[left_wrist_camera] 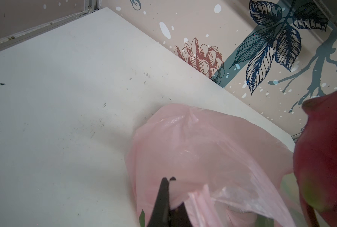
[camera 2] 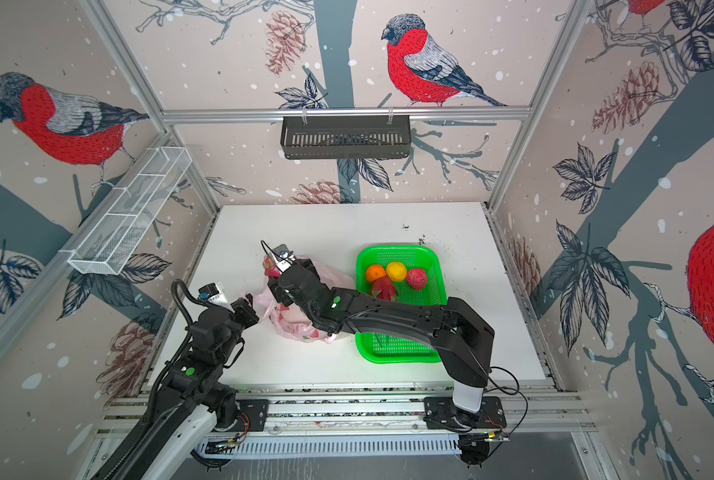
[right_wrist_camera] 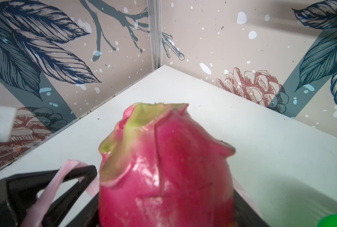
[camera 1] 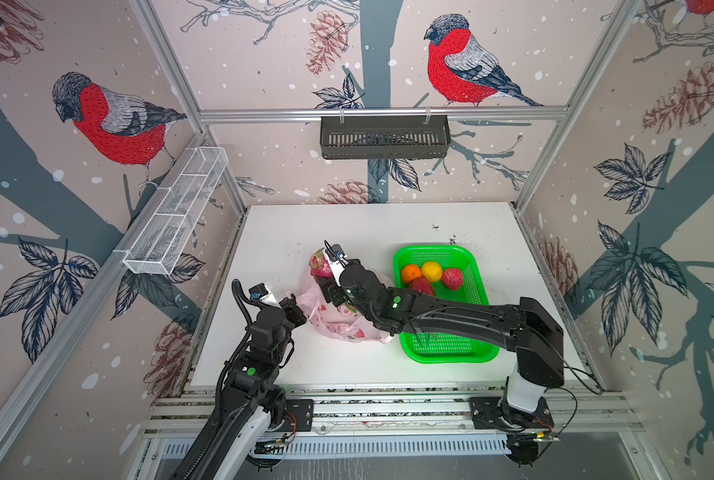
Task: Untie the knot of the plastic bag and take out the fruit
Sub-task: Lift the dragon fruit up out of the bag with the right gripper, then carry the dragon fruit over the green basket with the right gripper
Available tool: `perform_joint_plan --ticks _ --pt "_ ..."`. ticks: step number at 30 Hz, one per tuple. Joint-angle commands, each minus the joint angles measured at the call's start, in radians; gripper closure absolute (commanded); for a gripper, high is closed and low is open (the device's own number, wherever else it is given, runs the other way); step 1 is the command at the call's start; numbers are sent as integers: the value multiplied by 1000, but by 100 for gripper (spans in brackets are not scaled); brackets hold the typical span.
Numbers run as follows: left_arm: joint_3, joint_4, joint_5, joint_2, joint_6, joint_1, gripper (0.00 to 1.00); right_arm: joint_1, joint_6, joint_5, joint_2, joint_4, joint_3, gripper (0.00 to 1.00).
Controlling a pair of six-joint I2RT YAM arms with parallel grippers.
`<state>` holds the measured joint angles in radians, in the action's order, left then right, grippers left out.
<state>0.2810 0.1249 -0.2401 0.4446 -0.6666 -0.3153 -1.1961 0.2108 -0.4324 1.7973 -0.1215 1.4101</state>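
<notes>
The pink plastic bag (camera 1: 334, 322) (camera 2: 301, 328) lies slumped mid-table. My left gripper (camera 1: 299, 305) (camera 2: 252, 305) (left_wrist_camera: 168, 179) is shut on a fold of its left side. My right gripper (camera 1: 326, 276) (right_wrist_camera: 163, 196) holds a magenta dragon fruit (camera 1: 318, 264) (camera 2: 270, 266) (right_wrist_camera: 163, 167) above the bag's far end. A loose pink handle strip (right_wrist_camera: 52, 188) drapes over one left finger. The knot is out of view. In the green tray (camera 1: 447, 353) lie an orange (camera 1: 411, 274), a yellow citrus (camera 1: 431, 270), a pinkish-red fruit (camera 1: 452, 279) and a second dragon fruit (camera 1: 422, 286).
The right arm reaches across the tray's near half. A black slotted basket (camera 1: 384, 137) hangs on the back rail and a white wire basket (camera 1: 176, 212) on the left wall. The white table (camera 1: 347, 224) is walled on three sides.
</notes>
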Motion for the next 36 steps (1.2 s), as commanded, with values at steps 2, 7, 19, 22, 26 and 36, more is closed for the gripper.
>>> perform_joint_plan --ticks 2,7,19,22,26,36 --pt "-12 -4 -13 -20 -24 -1 100 6 -7 -20 15 -55 43 68" --pt "-17 -10 -34 -43 -34 0 100 10 -15 -19 25 -59 77 69" --pt "-20 -47 -104 -70 -37 0 100 18 -43 -24 27 -58 133 68" --pt "-22 -68 -117 -65 -22 -1 100 23 -44 -27 19 -39 147 69" --pt "-14 -95 -124 -41 3 0 100 33 -44 -35 -1 -12 153 69" --pt "-19 -164 -158 -4 36 0 100 62 -34 -77 -70 68 141 68"
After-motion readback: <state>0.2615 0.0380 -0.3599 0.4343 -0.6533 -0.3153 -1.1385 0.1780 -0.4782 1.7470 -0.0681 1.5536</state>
